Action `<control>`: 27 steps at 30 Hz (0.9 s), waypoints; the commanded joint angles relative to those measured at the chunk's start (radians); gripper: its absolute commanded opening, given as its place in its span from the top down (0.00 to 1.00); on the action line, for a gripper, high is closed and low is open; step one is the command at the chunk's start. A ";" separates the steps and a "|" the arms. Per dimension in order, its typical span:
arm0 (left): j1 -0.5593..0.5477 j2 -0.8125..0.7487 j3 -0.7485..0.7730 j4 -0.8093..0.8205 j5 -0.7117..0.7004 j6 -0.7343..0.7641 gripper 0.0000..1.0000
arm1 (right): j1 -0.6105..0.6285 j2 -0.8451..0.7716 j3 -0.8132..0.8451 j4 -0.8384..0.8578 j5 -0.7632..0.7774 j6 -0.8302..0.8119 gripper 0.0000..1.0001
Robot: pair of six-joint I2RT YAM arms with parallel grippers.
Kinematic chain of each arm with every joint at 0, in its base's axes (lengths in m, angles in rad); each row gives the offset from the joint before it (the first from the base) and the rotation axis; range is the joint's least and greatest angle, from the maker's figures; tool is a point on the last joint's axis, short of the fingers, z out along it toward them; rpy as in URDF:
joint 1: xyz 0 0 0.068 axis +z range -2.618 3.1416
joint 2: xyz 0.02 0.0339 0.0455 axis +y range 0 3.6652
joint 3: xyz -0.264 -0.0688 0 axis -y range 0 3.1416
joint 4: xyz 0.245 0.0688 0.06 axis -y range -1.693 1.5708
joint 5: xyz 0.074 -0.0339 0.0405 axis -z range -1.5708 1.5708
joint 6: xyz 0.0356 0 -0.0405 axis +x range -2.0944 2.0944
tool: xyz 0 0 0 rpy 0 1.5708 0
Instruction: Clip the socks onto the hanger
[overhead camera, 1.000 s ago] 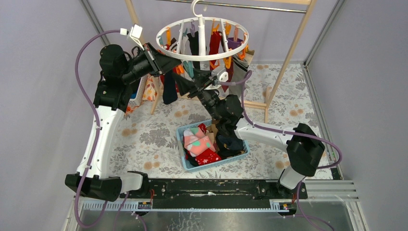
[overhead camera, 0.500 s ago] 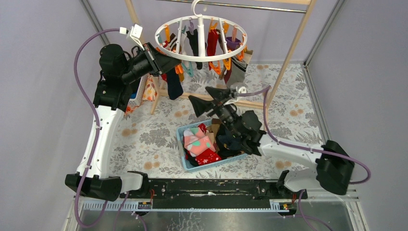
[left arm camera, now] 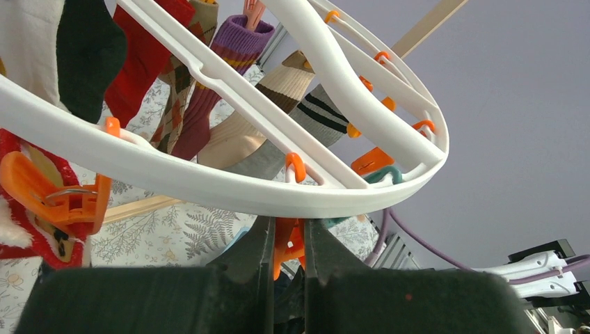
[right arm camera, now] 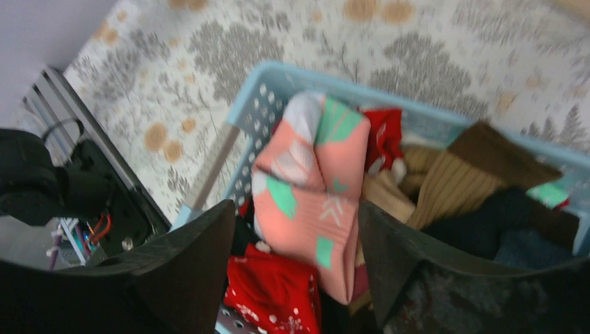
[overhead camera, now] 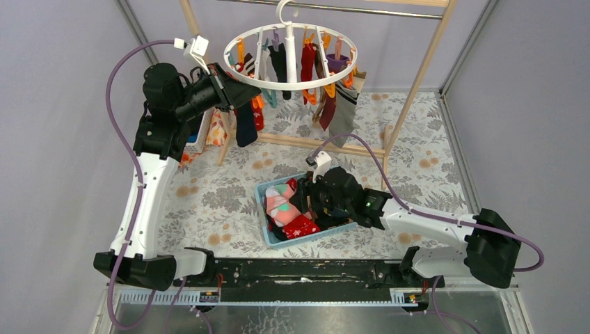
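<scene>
Pink sock lies below, between the wide-spread right fingers; left fingers pinch an orange clip.

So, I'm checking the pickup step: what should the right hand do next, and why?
Probably lower and close on the pink sock: the right hand hangs open just above it in the blue basket, while the left hand pinches an orange clip.
</scene>
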 commanded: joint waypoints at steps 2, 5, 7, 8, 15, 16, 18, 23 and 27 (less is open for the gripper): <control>-0.004 -0.010 0.011 0.002 0.034 0.023 1.00 | -0.013 0.027 -0.051 0.025 -0.095 0.103 0.38; -0.002 -0.012 0.009 0.002 0.037 0.024 1.00 | -0.022 0.067 -0.065 0.069 -0.123 0.104 0.43; -0.004 -0.014 0.006 0.002 0.036 0.025 1.00 | -0.025 0.100 -0.062 0.090 -0.134 0.094 0.50; -0.003 -0.014 0.005 0.002 0.037 0.025 1.00 | -0.027 0.118 -0.054 0.087 -0.129 0.087 0.54; -0.004 -0.018 -0.005 0.002 0.035 0.033 1.00 | -0.053 0.120 -0.035 0.142 -0.119 0.045 0.86; -0.004 -0.018 -0.006 0.003 0.036 0.033 1.00 | -0.059 0.106 -0.027 0.138 -0.121 0.039 0.90; -0.003 -0.014 -0.007 0.001 0.035 0.034 1.00 | -0.072 0.079 0.000 0.100 -0.121 0.015 0.95; -0.004 -0.015 -0.007 0.001 0.034 0.039 1.00 | -0.108 0.021 0.031 0.034 -0.136 -0.027 1.00; -0.004 -0.015 -0.007 0.000 0.034 0.047 1.00 | -0.130 -0.031 0.050 -0.005 -0.148 -0.044 1.00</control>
